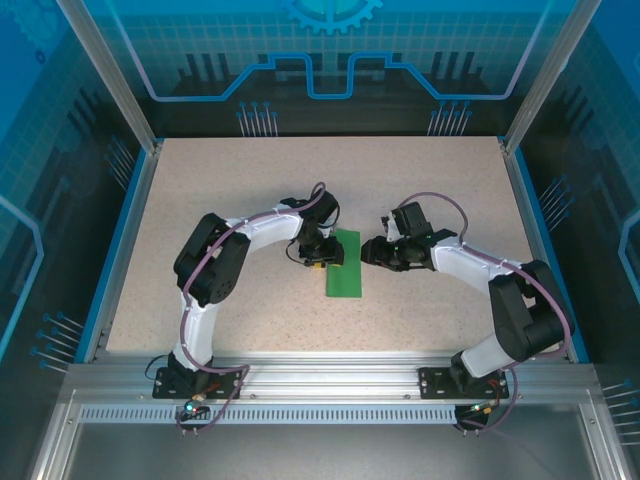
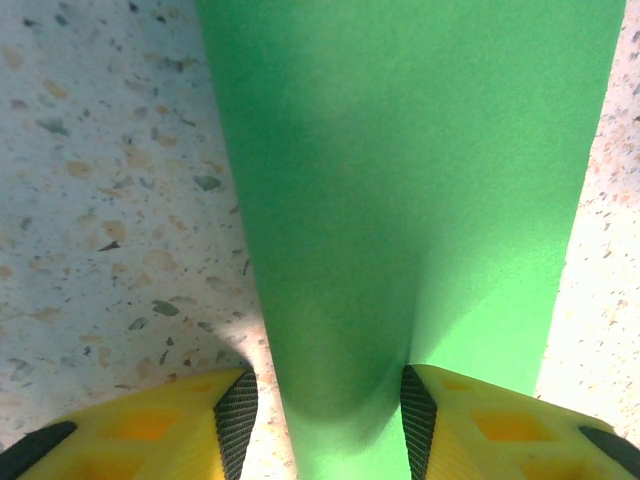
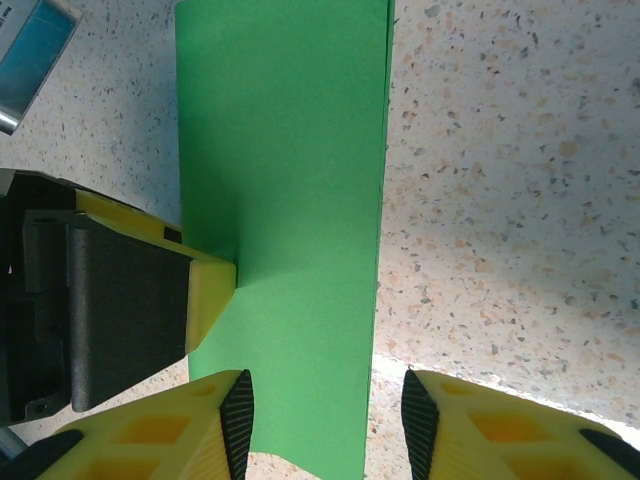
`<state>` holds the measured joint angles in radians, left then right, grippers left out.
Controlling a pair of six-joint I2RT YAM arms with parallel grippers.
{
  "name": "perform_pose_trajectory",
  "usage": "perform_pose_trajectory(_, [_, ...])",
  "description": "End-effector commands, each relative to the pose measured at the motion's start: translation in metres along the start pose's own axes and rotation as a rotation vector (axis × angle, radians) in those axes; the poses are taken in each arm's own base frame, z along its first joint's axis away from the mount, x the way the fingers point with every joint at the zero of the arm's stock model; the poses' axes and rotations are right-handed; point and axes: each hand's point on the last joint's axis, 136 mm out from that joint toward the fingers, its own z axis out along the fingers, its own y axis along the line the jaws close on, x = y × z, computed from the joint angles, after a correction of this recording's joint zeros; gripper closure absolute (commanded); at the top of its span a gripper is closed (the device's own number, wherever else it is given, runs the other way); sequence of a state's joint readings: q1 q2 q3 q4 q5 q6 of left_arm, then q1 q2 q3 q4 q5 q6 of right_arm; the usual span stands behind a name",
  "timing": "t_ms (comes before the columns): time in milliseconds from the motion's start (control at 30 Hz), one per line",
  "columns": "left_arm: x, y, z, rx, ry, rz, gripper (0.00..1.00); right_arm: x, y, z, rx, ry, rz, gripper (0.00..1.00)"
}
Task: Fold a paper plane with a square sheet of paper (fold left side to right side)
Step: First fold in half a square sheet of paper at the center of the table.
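Through the top camera we see the bright green square sheet of paper [image 1: 345, 268], folded to a narrow strip. It lies flat near the middle of the speckled beige table [image 1: 250, 190], with its length running from 12 to 6 o'clock. The left gripper [image 1: 316, 256] sits at the strip's 9 o'clock edge and the right gripper [image 1: 368, 252] at its 3 o'clock edge.

In the left wrist view, the left gripper [image 2: 328, 420] has its yellow fingers [image 2: 150, 430] roughly half apart. The green paper [image 2: 400, 150] runs from 12 o'clock down into the gap. The pad [image 2: 417, 415] at 5 o'clock touches it, but a sliver of table shows beside the other pad, so we see no pinch.

In the right wrist view, the right gripper [image 3: 325, 420] is also about half open and clasps nothing. The paper's [image 3: 285, 150] right edge runs into its gap from 12 o'clock. At 9 o'clock a finger of the left gripper [image 3: 208, 300] touches the paper's left edge.
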<state>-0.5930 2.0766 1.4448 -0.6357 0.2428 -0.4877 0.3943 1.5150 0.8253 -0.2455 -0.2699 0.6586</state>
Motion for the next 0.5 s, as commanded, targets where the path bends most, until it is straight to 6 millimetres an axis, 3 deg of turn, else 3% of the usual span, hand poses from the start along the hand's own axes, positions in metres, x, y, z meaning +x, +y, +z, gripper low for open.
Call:
perform_pose_trajectory(0, [0.021,0.003,0.040,-0.010,0.090,0.044,0.53,-0.002,0.009,0.001,-0.020,0.008,-0.006,0.54])
perform_pose_trajectory(267, [0.021,0.004,0.041,-0.015,0.091,0.039,0.53,0.002,0.015,0.014,-0.050,0.047,-0.002,0.57])
perform_pose_trajectory(467, [0.021,0.004,0.041,-0.018,0.093,0.038,0.53,0.009,0.018,0.029,-0.059,0.087,-0.002,0.70])
